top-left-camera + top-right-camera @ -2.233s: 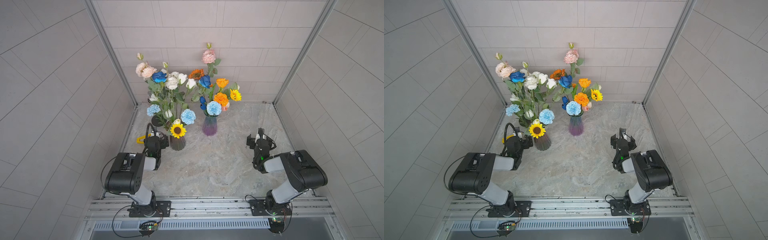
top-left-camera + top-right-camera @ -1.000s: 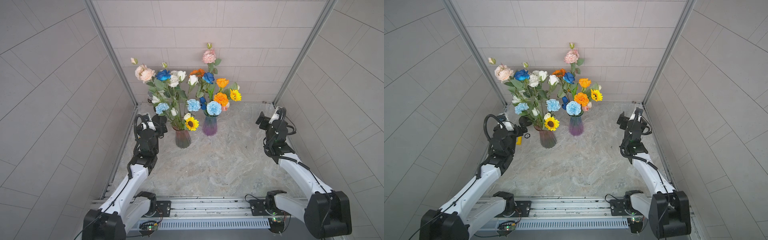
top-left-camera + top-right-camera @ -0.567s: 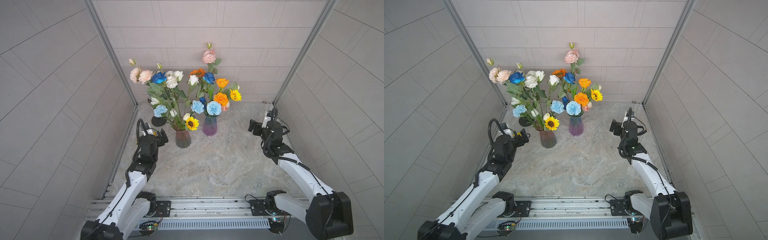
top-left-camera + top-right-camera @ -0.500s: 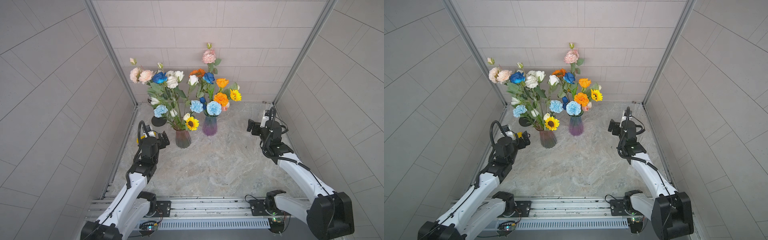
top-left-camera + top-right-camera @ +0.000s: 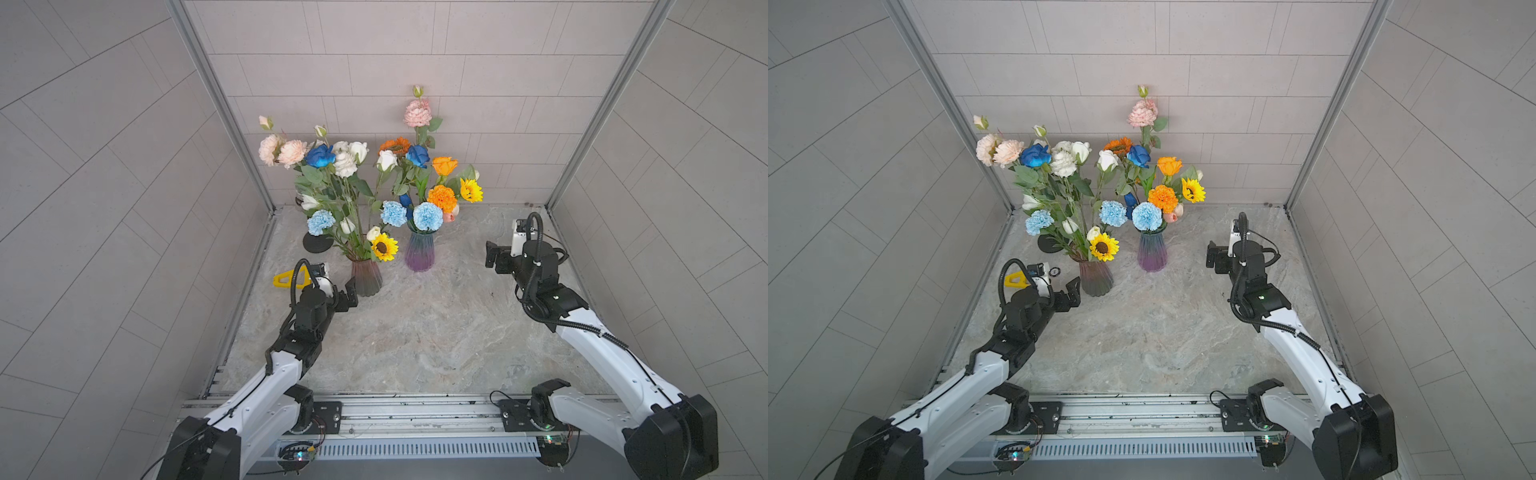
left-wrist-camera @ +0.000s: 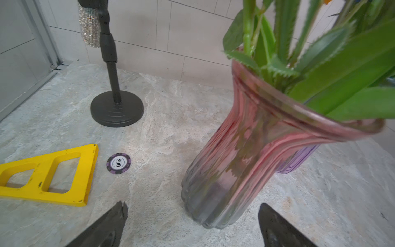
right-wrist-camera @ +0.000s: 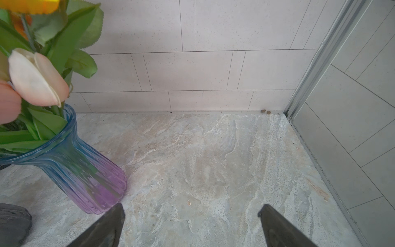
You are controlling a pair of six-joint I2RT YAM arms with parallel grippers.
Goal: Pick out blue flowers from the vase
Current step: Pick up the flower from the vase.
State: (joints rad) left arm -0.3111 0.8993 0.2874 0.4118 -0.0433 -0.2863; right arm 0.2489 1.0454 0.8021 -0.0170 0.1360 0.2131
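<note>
**Both arms poised, no blue stem touched yet**

The left gripper (image 5: 347,296) sits low beside the pink vase (image 5: 366,277) at centre-left of a top view, fingers spread wide and empty. The right gripper (image 5: 494,257) hangs at centre-right, well apart from the purple vase (image 5: 419,254), fingers likewise apart, nothing held. The blue flowers (image 5: 321,155) ride high in both bunches, pale carnations lower, deep roses near the top.

The risk, as it looks: the left fingers straddle the vase base rather than a stem, so closing or pushing here could tip the top-heavy bunch. Pulling one stem could also drag tangled neighbours out.

The marbled grey tabletop (image 5: 415,332) carries a yellow triangle (image 6: 47,173), a poker chip (image 6: 118,163) and a black stand (image 6: 116,109); pale tiled walls enclose it.
</note>
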